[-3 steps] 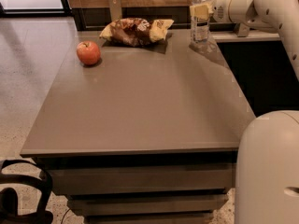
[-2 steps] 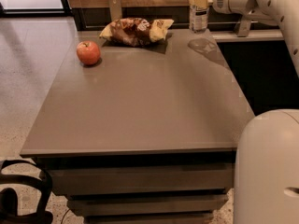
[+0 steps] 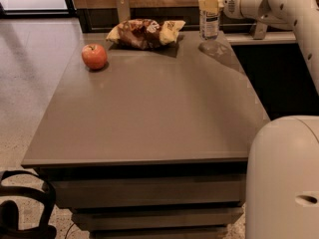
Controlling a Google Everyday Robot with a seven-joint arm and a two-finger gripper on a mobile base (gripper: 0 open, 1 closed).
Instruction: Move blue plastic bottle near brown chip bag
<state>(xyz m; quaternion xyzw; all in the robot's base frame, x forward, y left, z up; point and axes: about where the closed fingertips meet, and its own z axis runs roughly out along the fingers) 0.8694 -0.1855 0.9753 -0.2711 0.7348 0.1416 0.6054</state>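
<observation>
The blue plastic bottle (image 3: 210, 20) hangs upright in the air above the table's far right corner, its top cut off by the frame's upper edge. My gripper (image 3: 211, 4) is shut on the bottle near its upper part, with a yellowish finger pad across it. The brown chip bag (image 3: 145, 32), dark brown with yellow ends, lies at the far middle of the table, to the left of the bottle. The bottle's shadow falls on the table just below it.
A red apple (image 3: 94, 56) sits at the far left of the grey table (image 3: 149, 108). A metal post (image 3: 122, 6) stands behind the chip bag. My white arm body (image 3: 284, 178) fills the lower right. A dark object lies on the floor at lower left.
The gripper has lifted the bottle off the table and moved it a little to the left, toward the chip bag. The apple and bag have not moved.
</observation>
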